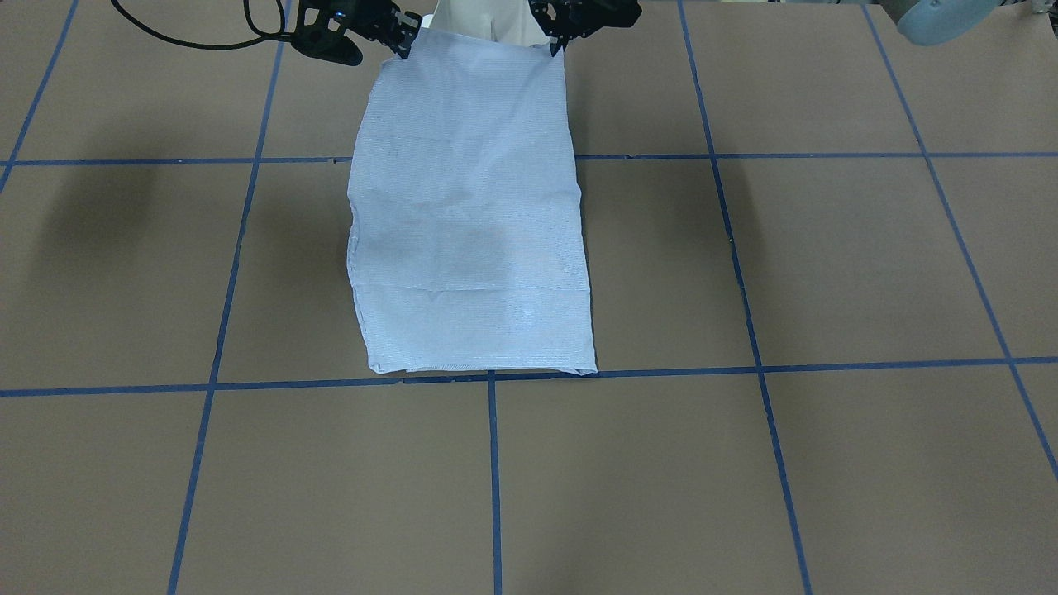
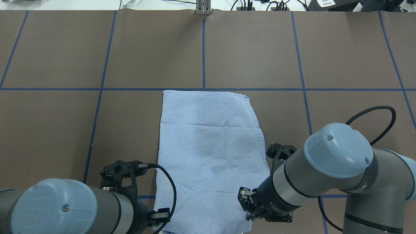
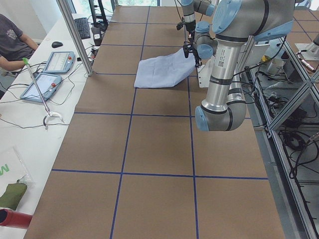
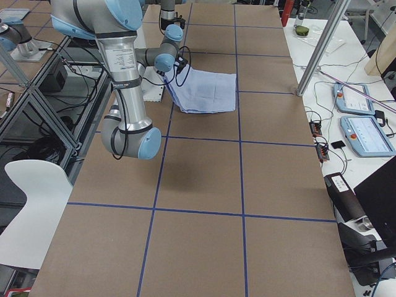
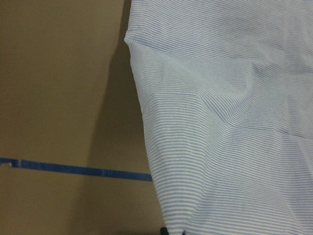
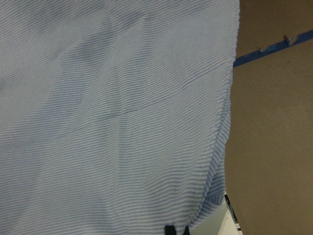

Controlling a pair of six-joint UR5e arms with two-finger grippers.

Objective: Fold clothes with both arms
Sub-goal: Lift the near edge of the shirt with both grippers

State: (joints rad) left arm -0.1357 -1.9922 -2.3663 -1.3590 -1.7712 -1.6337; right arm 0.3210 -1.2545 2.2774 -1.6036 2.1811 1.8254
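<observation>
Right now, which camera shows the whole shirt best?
The front-facing view: the shirt shows almost whole and unblocked. Overhead, the left arm and right arm cover its robot-side corners. The side views show it small and far; the wrist cameras show only striped cloth close up.

The left gripper [image 1: 555, 47] and right gripper [image 1: 405, 49] hang side by side, tips down, each clamped on a corner of the shirt [image 1: 467, 215].

Brown table [image 1: 826, 264] with blue tape lines [image 1: 826, 154], light blue striped shirt [image 1: 471, 223] mostly on it.
</observation>
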